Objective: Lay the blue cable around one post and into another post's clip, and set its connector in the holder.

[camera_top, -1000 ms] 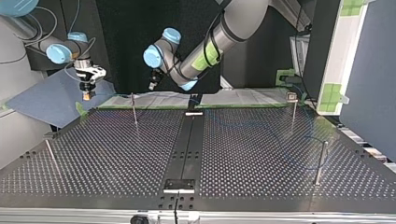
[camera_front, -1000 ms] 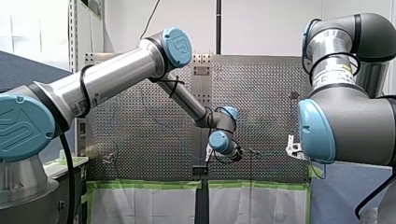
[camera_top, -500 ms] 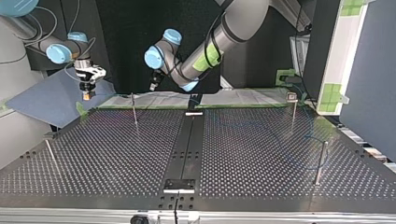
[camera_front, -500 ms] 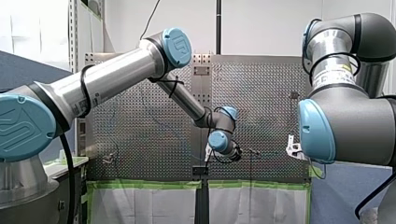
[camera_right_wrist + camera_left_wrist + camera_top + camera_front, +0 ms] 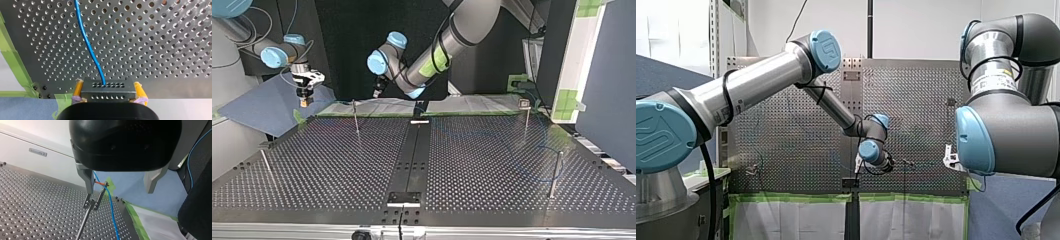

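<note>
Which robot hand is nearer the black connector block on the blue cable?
Right. My right gripper clamps the black connector block; my left gripper hangs elsewhere, over a thin metal post.

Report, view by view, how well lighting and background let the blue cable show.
Right wrist view: blue cable stands out on the evenly lit table, leaving the connector held in my right gripper. Left wrist view: clear beside the clip. Top view: faint against the darker table. Front view: barely traceable; my arms block much.
</note>
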Robot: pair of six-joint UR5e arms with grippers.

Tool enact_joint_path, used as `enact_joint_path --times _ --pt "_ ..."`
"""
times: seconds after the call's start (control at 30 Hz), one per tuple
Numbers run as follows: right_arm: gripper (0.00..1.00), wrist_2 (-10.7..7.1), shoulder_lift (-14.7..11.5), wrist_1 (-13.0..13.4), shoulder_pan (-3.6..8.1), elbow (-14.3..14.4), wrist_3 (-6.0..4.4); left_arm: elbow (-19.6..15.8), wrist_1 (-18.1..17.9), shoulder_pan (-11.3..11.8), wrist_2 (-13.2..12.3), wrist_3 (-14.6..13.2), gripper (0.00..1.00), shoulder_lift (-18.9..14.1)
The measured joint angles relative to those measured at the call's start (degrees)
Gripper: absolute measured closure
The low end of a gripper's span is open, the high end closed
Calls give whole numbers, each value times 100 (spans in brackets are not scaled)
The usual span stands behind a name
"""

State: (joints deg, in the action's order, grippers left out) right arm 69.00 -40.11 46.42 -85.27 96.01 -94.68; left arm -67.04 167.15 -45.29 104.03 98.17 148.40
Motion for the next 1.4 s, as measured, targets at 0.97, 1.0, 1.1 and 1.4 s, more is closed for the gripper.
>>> enact_joint_path --times 0.97,1.0,1.1,1.4 --pt "100 -29 4 -25 -11 -2 -107 -1238 -1037 458 -593 799 0 -1187" --pt "100 -31 4 -23 -11 -2 -121 -1280 -1081 466 -595 840 0 -1229" --pt "100 -44 4 -19 -15 -2 -163 -1424 -1224 480 -598 985 0 -1373" --pt "100 -61 3 -18 -27 0 -208 -1858 -1662 459 -729 987 0 -1809"
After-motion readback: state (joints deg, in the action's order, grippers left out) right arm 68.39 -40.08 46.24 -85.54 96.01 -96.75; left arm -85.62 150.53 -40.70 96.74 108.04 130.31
